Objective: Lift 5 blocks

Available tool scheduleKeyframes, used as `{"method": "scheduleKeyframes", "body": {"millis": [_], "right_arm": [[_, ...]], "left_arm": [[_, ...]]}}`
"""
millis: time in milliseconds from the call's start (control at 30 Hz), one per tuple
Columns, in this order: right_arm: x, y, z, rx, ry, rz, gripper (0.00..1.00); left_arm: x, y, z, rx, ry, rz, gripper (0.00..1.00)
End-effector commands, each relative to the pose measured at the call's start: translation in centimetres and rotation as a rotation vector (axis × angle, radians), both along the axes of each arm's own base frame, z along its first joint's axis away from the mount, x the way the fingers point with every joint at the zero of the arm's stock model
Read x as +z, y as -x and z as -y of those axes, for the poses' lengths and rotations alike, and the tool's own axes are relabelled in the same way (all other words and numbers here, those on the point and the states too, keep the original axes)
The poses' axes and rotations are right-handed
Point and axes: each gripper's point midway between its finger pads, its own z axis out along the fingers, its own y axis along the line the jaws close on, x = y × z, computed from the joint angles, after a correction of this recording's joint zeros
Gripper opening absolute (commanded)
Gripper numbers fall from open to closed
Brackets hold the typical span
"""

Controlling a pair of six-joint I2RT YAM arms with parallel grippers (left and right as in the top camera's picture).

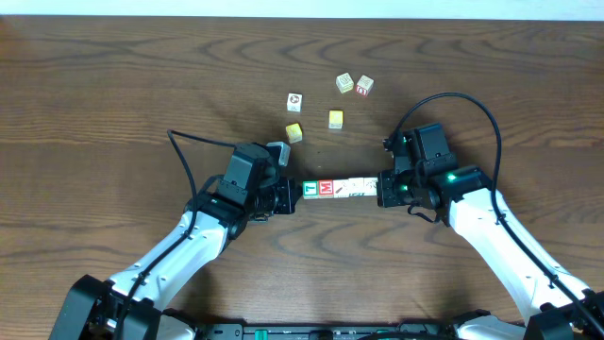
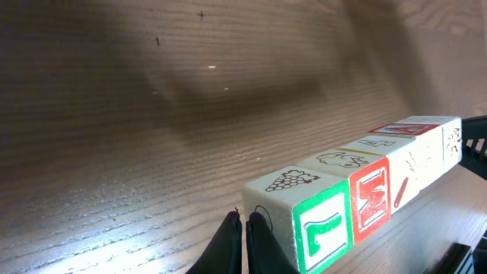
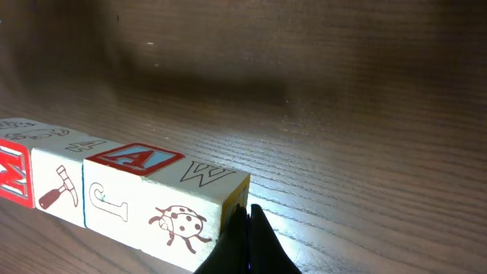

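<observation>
**A:** What is seen nearest the robot?

**B:** Five blocks [image 1: 340, 187] are lined up end to end in one row near the middle of the table [image 1: 113, 85]. The green-faced block [image 1: 310, 189] is placed at the 9 o'clock end, with the red-faced block [image 1: 326, 189] touching it.

**A:** How are the hands set?

**B:** The left hand [image 2: 245, 221] is fully closed with nothing gripped inside it, and is pressed against the 9 o'clock end. The right hand [image 3: 247, 217] is closed likewise and pressed against the 3 o'clock end.

**A:** And farther off?

**B:** Toward 12 o'clock, five loose cubes [image 1: 344, 83] are scattered. Two yellow cubes [image 1: 294, 132] are found nearest the row, yet apart from it.
</observation>
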Motion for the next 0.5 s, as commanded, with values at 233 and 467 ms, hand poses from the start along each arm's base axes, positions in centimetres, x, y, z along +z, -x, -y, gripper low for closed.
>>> {"method": "scheduleKeyframes", "body": {"millis": [233,467], "right_arm": [[3.52,1.87,-5.84,0.187,-0.257,-0.019,0.01],[3.97,1.69,-5.90,0.191,-0.257,-0.013,0.01]], "left_arm": [[5.12,0.55,4.00,-0.161,0.165,0.067,0.07],[5.49,0.34,4.11,-0.162,0.169,0.076,0.07]]}}
